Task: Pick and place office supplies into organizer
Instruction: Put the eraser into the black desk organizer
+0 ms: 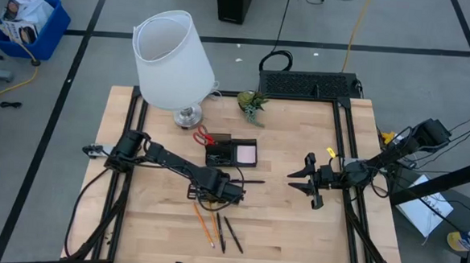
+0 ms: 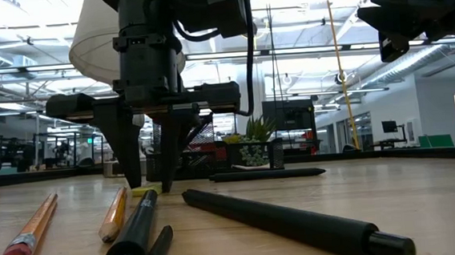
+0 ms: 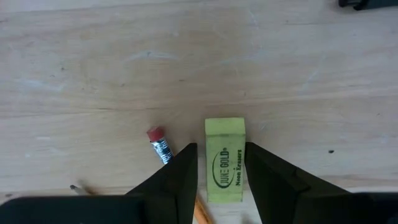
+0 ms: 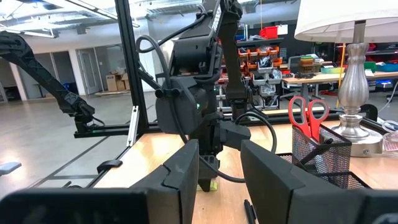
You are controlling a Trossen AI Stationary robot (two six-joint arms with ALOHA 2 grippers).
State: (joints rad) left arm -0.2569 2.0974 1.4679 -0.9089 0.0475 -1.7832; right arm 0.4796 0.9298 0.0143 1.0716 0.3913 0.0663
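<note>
On the wooden table (image 1: 295,223), my left gripper (image 3: 221,177) straddled a yellow-green eraser (image 3: 224,158), fingers parted, not squeezing. My right gripper (image 1: 311,184) waited open, empty.

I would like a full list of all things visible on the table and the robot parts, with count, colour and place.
eraser: one, yellow-green, between the left gripper's fingers
pencils: two, orange, near table front
pens: two, black, beside the pencils
pen: one, black, table middle
organizer: one, black, behind the left gripper
scissors: one, red-handled, in the organizer
lamp: one, white shade, table rear
plant: one, green, table rear
left gripper: open, astride the eraser
right gripper: open, waiting, right side
</note>
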